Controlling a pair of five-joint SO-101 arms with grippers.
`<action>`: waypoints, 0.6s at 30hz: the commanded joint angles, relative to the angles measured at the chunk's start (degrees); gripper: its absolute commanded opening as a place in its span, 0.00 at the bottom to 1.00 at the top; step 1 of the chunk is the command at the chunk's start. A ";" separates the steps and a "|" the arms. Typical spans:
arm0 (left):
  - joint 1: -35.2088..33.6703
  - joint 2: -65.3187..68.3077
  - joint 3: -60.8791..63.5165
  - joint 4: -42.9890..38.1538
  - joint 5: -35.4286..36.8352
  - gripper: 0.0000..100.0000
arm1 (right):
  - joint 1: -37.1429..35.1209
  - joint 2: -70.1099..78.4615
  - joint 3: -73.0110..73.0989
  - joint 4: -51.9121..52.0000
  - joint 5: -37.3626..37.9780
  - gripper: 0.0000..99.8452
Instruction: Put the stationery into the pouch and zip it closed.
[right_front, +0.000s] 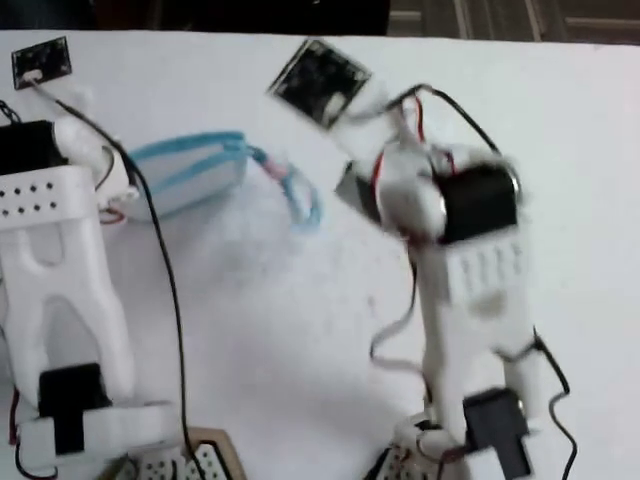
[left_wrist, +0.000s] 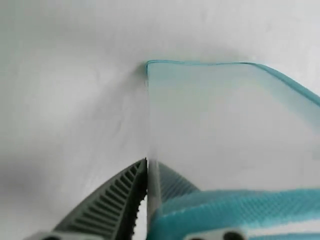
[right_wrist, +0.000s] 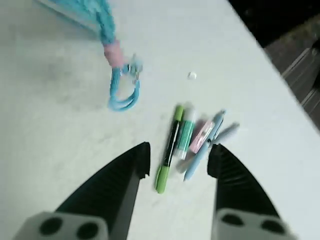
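The left gripper (left_wrist: 147, 169) is pinched tight on the thin side edge of the pouch (left_wrist: 225, 125). The right gripper (right_wrist: 180, 149) hangs with its jaws spread wide right above the stationery (right_wrist: 197, 137), a little bunch of pens lying side by side on the table (right_wrist: 60, 125), well apart from the pouch. In the high view the pouch (right_front: 190, 170) sits over by the left arm, with its blue wrist strap (right_front: 300, 200) trailing out toward the right arm.

What worries me is that the pens are all touching each other, with the green marker (right_wrist: 170, 142) on the outside. If the jaws come down across the whole bunch, I reckon they catch one or two and flick the rest away. Round barrels on a smooth top will roll, and the table edge is near.

Second thing: the left pinch is on an edge only, so the pouch could sag or slip out once something gets pushed into it. I can't tell from here whether the zip is open.

Also, the wrist strap (right_wrist: 124, 92) lies between the pens and the pouch, so it could snag a finger on the way over.
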 joint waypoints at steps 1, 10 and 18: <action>-0.04 -8.04 3.25 0.44 -1.05 0.02 | 5.32 7.60 -0.18 0.92 0.09 0.19; -0.48 -14.11 10.64 0.44 -4.57 0.02 | 7.96 35.82 -14.24 -2.24 7.65 0.19; -0.48 -12.53 11.25 0.26 -6.07 0.02 | 9.10 64.04 -30.51 -7.52 13.27 0.19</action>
